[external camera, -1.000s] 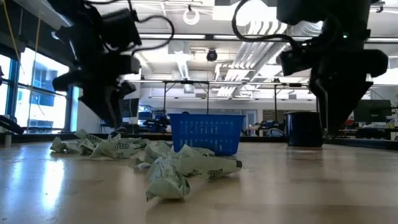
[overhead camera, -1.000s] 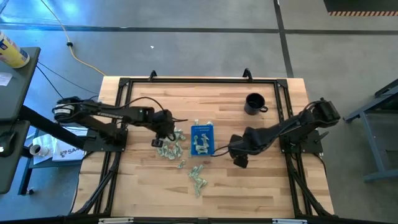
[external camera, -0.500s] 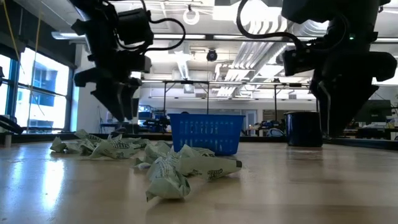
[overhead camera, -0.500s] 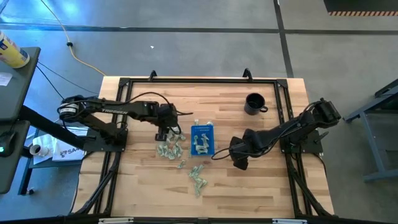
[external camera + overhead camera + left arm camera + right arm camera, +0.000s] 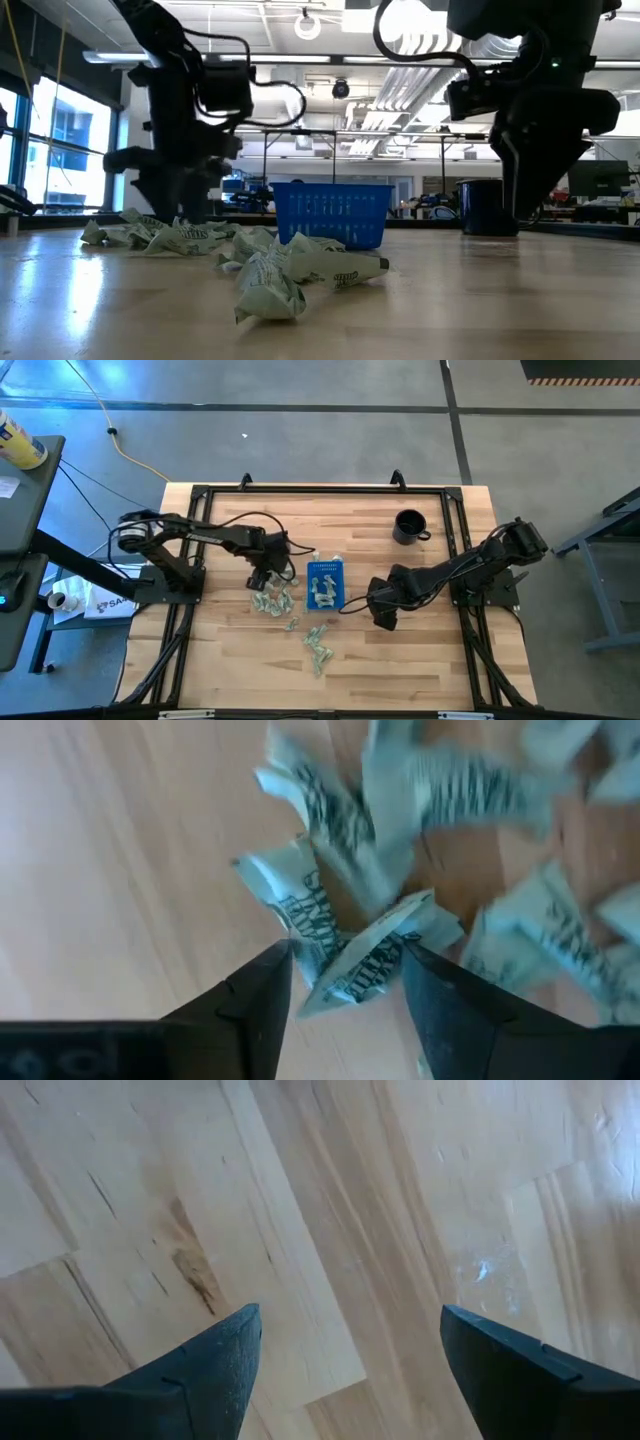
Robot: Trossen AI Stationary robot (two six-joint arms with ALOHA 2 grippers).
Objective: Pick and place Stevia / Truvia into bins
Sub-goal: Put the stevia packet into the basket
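Pale green and white sweetener packets lie in a loose heap (image 5: 272, 600) on the wood left of the blue tray (image 5: 335, 570), which holds a few packets (image 5: 322, 592). More packets (image 5: 318, 645) lie nearer the table's near edge. My left gripper (image 5: 262, 577) is down at the heap's far left side, open, its fingers on either side of one crumpled packet (image 5: 350, 970). My right gripper (image 5: 383, 618) hangs open over bare wood right of the tray. In the low view the tray (image 5: 332, 212) stands behind the near packets (image 5: 290, 275). My left gripper comes at the heap from above, pointing down, with one crumpled packet (image 5: 345, 982) lying on the table between its open fingertips (image 5: 275, 982). Whether the fingers touch that packet I cannot tell.
A black mug (image 5: 408, 527) stands toward the far right of the table, behind my right arm. A black frame rail (image 5: 320, 488) runs round the table's edges. Bare wood (image 5: 330, 1230) lies under my right gripper and along the near edge.
My left gripper has moved a little away from the near edge and come down onto the far left side of the packet heap. The packets and the tray lie as before.
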